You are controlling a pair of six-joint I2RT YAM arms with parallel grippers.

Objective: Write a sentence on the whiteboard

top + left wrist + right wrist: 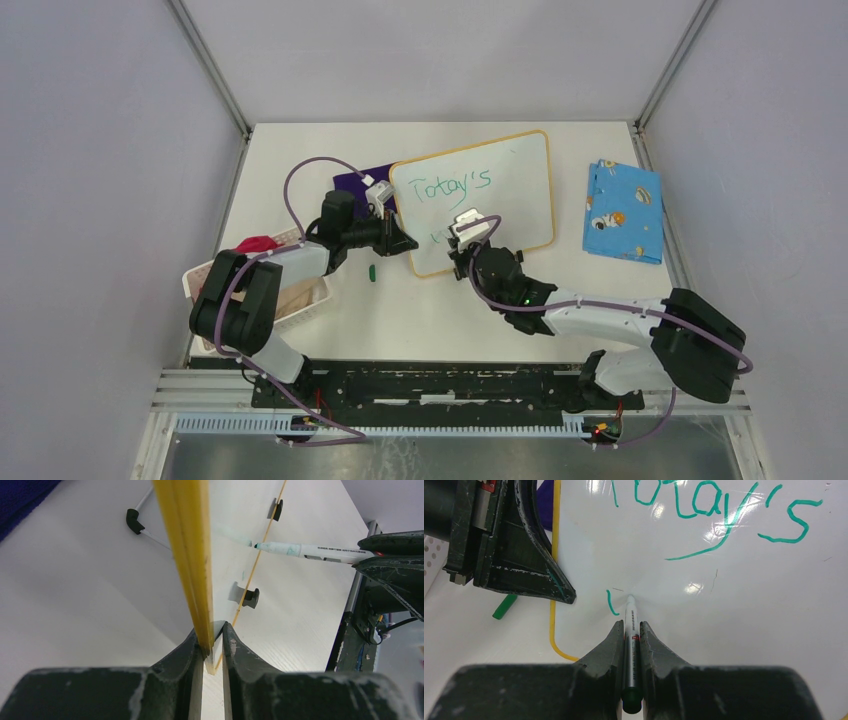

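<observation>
The whiteboard (500, 190) with its orange frame stands tilted on the table. Green writing on it reads "Totay's" (452, 186), also seen in the right wrist view (719, 510), with one short stroke (611, 604) begun below. My left gripper (403, 243) is shut on the board's left frame edge (190, 555). My right gripper (466, 240) is shut on a white marker (630, 630) whose tip touches the board just right of the short stroke. The marker also shows in the left wrist view (310, 551).
A green marker cap (371, 272) lies on the table left of the board. A blue patterned cloth (625, 210) lies at the right. A purple cloth (358, 183) lies behind the board's left side. A white basket (255, 290) with a red item stands at the left.
</observation>
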